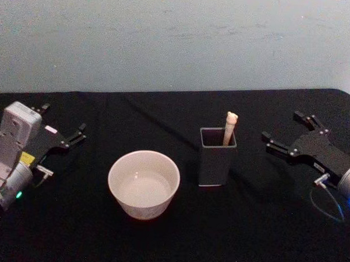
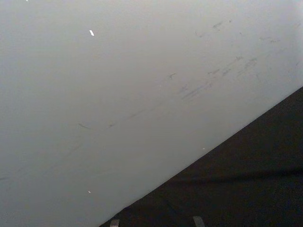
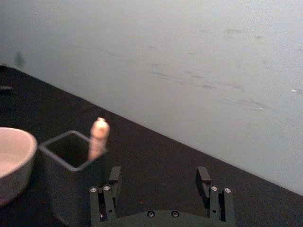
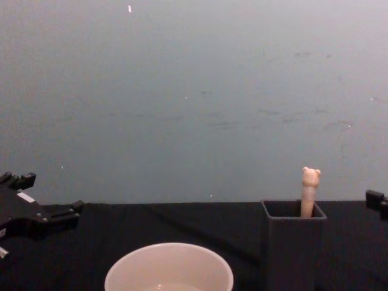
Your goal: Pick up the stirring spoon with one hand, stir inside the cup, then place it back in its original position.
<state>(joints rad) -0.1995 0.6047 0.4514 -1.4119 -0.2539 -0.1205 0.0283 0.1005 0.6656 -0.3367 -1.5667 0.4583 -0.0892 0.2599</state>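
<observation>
1. Cup (image 1: 143,184) sits nearest the robot on the black worktop (image 1: 164,119), left of the dark grey holder (image 1: 216,164) and a little in front of it, not touching it. There is no spoon in it.
2. The holder stands upright. The stirring spoon (image 1: 230,128) rests inside it, bowl end down, leaning into the holder's far right corner. Only the cream handle and bear head show above the rim.
3. The right claw (image 1: 281,126) hovers right of the holder, near but apart. It is released and empty, and the right wrist view shows its two fingers parted over bare worktop.
4. The left claw (image 1: 63,120) sits well to the left of the holder, beyond the cup, also released and holding nothing. It looks parked.
5. A pale wall (image 1: 178,39) rises behind the holder.
6. Judging by this, the pickup has not begun. The next move calls for the right claw to travel left to the holder and straddle the handle above the rim. It must then clench on the handle and lift straight up, clear of the tall walls, before crossing to the cup.
</observation>
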